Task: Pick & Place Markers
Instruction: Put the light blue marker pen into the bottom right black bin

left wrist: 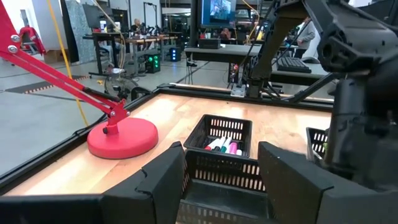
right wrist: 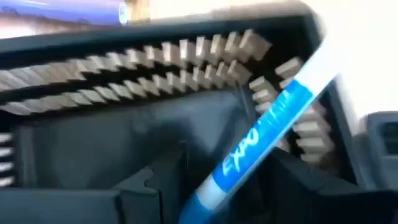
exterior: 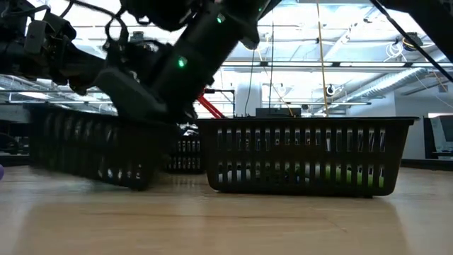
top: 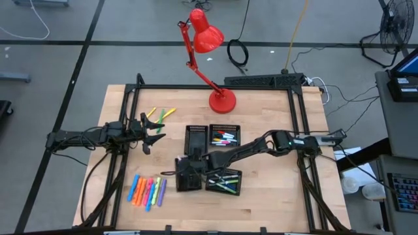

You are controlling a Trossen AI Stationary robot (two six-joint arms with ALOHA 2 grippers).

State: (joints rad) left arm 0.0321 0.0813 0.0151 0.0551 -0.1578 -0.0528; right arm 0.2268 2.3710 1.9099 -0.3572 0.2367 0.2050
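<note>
A: Your right gripper (top: 185, 171) hangs inside the near-left black mesh tray (top: 189, 185), jaws apart, with a blue-and-white marker (right wrist: 267, 134) leaning loose between them, apparently just dropped.

B: You're mid-sort. Four trays, two already stocked; seven neon highlighters (top: 147, 191) and three markers (top: 160, 114) wait outside. Left gripper (top: 154, 132) idles wide, well away.

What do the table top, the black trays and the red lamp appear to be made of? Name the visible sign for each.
Table top: pale wood, apparently butcher-block, with visible strips and grain.
Black trays: probably metal or plastic mesh, with slotted see-through walls; which one is unclear.
Red lamp: likely painted metal, with a glossy shade and smooth round base.
</note>
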